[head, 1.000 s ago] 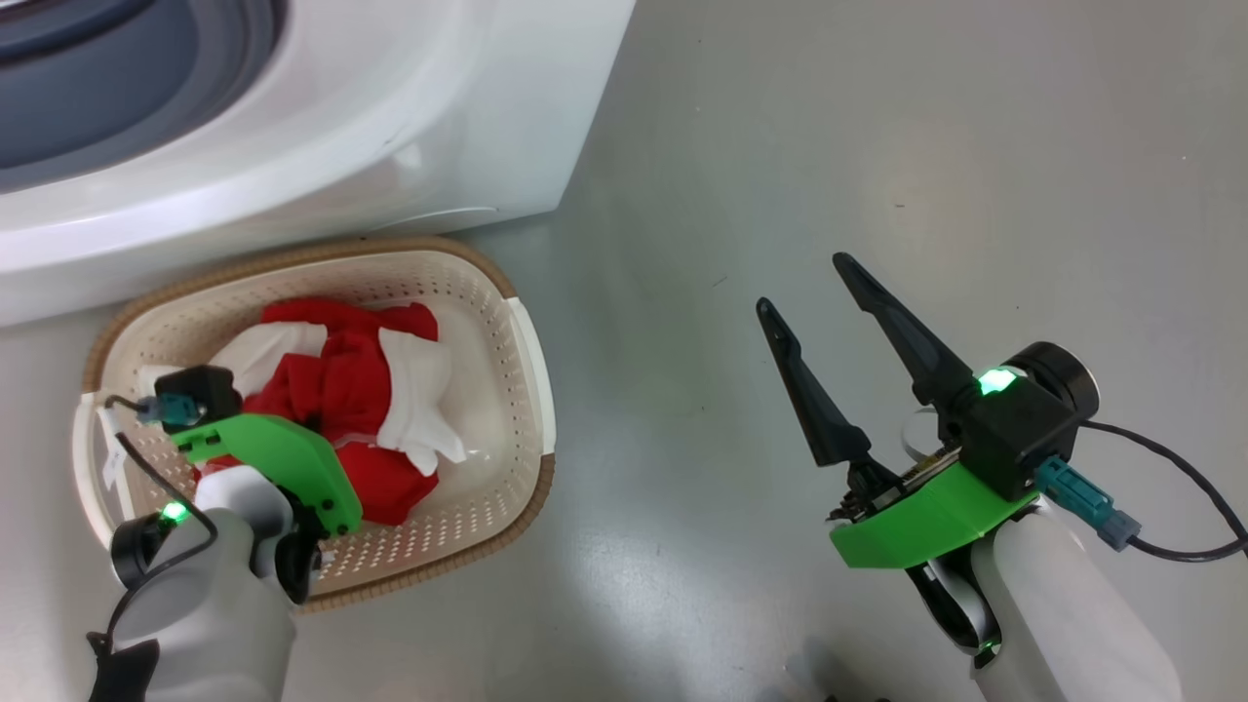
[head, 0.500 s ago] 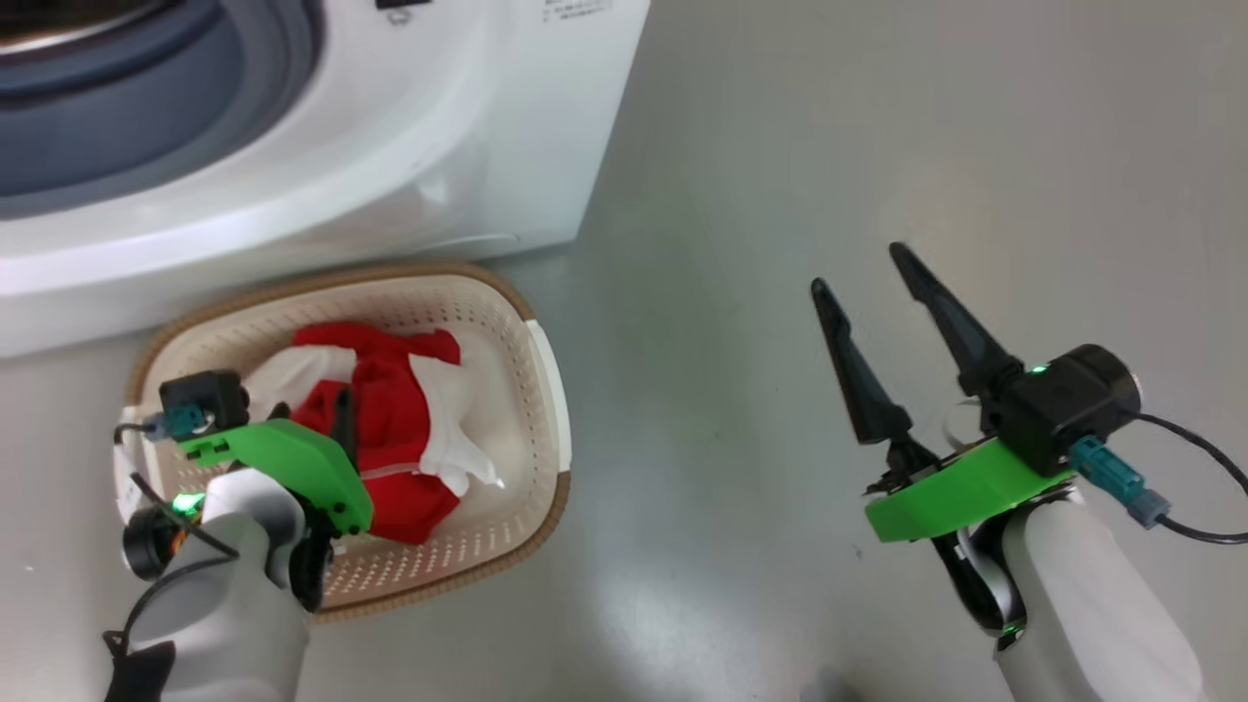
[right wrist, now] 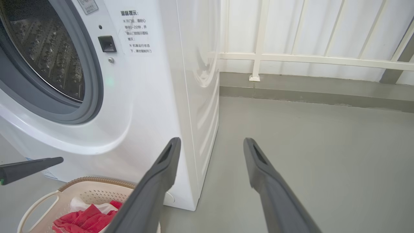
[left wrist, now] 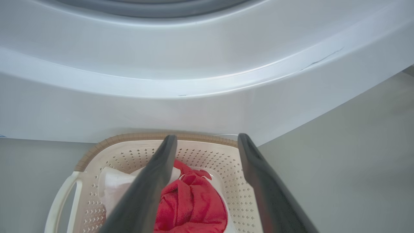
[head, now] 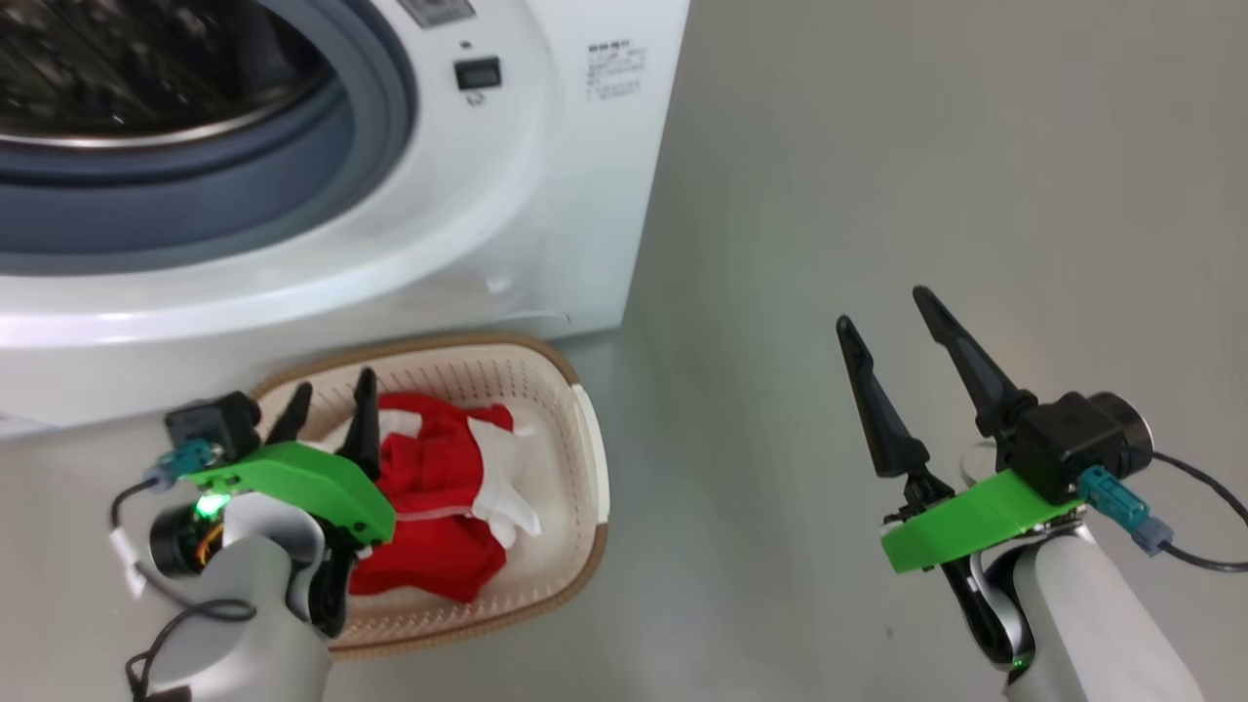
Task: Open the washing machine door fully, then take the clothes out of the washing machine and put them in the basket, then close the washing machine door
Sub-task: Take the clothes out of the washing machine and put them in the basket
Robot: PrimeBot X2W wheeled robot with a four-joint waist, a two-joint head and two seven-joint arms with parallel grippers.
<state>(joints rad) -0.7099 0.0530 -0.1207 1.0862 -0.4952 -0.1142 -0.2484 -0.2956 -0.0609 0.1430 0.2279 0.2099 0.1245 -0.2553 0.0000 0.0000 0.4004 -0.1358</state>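
1. Pose, left arm: the pale forearm rises from the lower left of the head view. The left gripper (head: 334, 382) hangs over the near-left part of the basket (head: 587, 458), fingers pointing toward the washer (head: 546, 195). Its jaws stand apart with nothing in them.
2. Pose, right arm: the right gripper (head: 882, 307) hovers above the bare floor (head: 829, 146), well to the right of the basket, fingers pointing up and slightly left in the head view. Its jaws are spread too, and empty.
3. The clothes (head: 429, 507) lie in the basket as a red and white heap. In the left wrist view they show beneath and between the left gripper's (left wrist: 207, 137) two fingers. I cannot tell whether a finger touches the cloth.
4. The basket sits on the floor just in front of the washer, below the drum (head: 146, 58) and its grey ring.
5. Count: two grippers, one basket, one washer and one heap of clothes. How many garments make up the heap I cannot tell.
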